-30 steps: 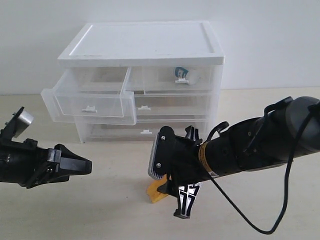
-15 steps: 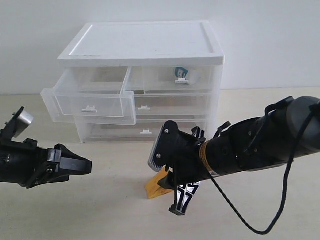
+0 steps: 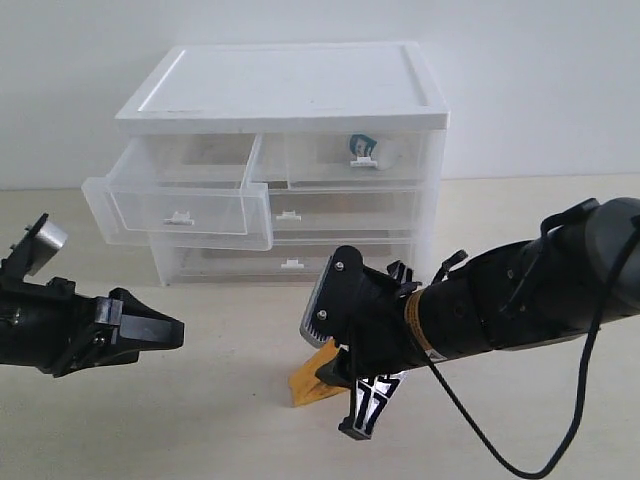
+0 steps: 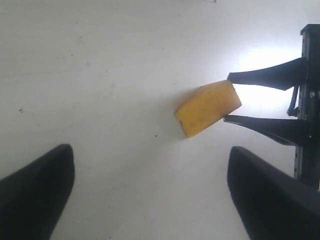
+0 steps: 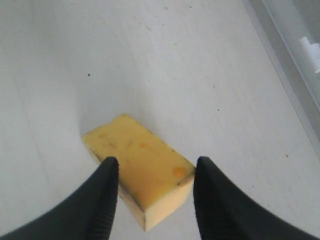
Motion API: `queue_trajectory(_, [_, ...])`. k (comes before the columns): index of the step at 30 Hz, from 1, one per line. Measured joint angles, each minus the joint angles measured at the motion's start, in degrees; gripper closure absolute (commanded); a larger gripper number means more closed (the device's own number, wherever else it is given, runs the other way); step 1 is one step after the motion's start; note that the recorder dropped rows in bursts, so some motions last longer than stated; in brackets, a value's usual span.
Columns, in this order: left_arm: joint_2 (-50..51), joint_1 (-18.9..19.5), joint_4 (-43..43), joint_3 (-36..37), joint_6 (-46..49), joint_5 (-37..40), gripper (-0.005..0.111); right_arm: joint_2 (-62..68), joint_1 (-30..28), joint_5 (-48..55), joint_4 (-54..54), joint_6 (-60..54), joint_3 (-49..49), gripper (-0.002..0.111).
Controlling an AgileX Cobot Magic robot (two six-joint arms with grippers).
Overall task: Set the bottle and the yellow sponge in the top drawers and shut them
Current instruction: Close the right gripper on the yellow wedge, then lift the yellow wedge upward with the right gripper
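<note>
The yellow sponge point(image 3: 308, 385) point(image 5: 135, 155) lies tilted on the table in front of the chest. My right gripper point(image 3: 338, 378) point(image 5: 155, 167) is shut on it, one finger pressed against one long side and the other against an end corner. The left wrist view also shows the sponge point(image 4: 207, 107) held between those two black fingers. My left gripper point(image 3: 165, 330) point(image 4: 152, 195) hovers open and empty at the left, low over the table. The left top drawer point(image 3: 180, 195) is pulled out and empty. The right top drawer point(image 3: 330, 160) is shut, and the bottle point(image 3: 362, 146) shows through its front.
The white-topped chest point(image 3: 290, 90) stands at the back against the wall, with two full-width drawers point(image 3: 345, 212) shut below the top pair. The open drawer juts out toward my left arm. Bare table lies between the arms.
My right gripper's fingers have closed onto the sponge, and the sponge has tipped up and shifted slightly. The left arm has not moved.
</note>
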Motion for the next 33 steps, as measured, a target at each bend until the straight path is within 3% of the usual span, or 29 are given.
queue_trajectory(27, [0.0, 0.0, 0.0, 0.0, 0.3, 0.1, 0.029, -9.5, 0.0, 7.6, -1.0, 13.9, 0.9, 0.107])
queue_trajectory(30, [0.0, 0.0, 0.0, 0.0, 0.3, 0.1, 0.029, -9.6, 0.0, 11.1, 0.4, 14.4, 0.9, 0.092])
queue_trajectory(33, [0.0, 0.0, 0.0, 0.0, 0.3, 0.1, 0.029, -9.6, 0.0, 13.6, 5.8, 18.1, 0.4, 0.062])
